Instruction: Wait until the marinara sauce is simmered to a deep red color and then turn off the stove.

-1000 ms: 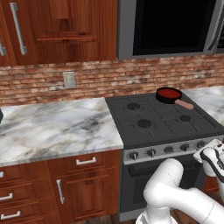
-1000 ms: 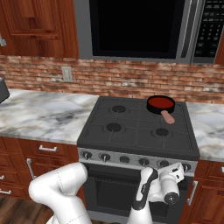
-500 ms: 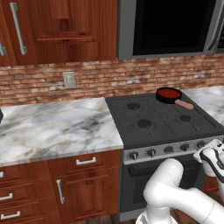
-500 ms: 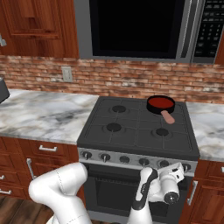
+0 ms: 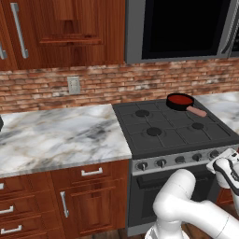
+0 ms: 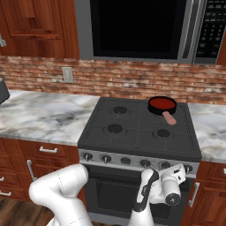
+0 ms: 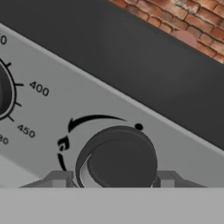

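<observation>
Up close, tool (image 7: pixel 113 181) sits at round dark knob (image 7: pixel 117 159) on stove (image 5: pixel 175 133) steel front strip, 1 finger each side, open around it. Marinara sauce (image 6: pixel 161 103): smooth flat red disc in small dark pan (image 6: pixel 162 107) on back right burner, reddish-brown handle pointing forward. Marbled counter (image 5: pixel 56 135) left of stove. Brick wall (image 6: pixel 132 81) behind, microwave (image 6: pixel 141 28) above.
</observation>
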Available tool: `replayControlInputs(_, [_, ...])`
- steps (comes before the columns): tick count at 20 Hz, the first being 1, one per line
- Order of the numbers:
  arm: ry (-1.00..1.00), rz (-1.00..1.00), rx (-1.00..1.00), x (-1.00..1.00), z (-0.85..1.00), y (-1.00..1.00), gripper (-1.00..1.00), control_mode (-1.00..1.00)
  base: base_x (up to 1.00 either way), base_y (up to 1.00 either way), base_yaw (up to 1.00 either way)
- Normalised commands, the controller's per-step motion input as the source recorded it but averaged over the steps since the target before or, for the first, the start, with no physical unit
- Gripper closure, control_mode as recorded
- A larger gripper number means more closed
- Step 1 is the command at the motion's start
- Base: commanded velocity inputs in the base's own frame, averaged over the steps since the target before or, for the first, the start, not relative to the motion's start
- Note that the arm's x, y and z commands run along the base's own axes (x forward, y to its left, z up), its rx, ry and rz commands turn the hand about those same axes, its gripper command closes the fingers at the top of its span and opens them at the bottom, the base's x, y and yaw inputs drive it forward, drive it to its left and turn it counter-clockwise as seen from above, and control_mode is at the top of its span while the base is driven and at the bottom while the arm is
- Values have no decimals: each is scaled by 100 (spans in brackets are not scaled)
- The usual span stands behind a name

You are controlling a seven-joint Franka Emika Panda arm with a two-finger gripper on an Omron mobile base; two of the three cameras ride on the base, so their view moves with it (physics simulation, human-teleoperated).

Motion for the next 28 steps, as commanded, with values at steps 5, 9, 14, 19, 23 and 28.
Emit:
replayControlInputs(5, [0,0,0,0,0,0,100,-100,0,0,0])
replayControlInputs(9, [0,0,0,0,0,0,100,-100,0,0,0])
replayControlInputs(14, [0,0,0,0,0,0,100,-100,0,0,0])
replayControlInputs(19, [0,0,0,0,0,0,100,-100,0,0,0])
replayControlInputs(23, [0,0,0,0,0,0,100,-100,0,0,0])
replayControlInputs(28, [0,0,0,0,0,0,100,-100,0,0,0])
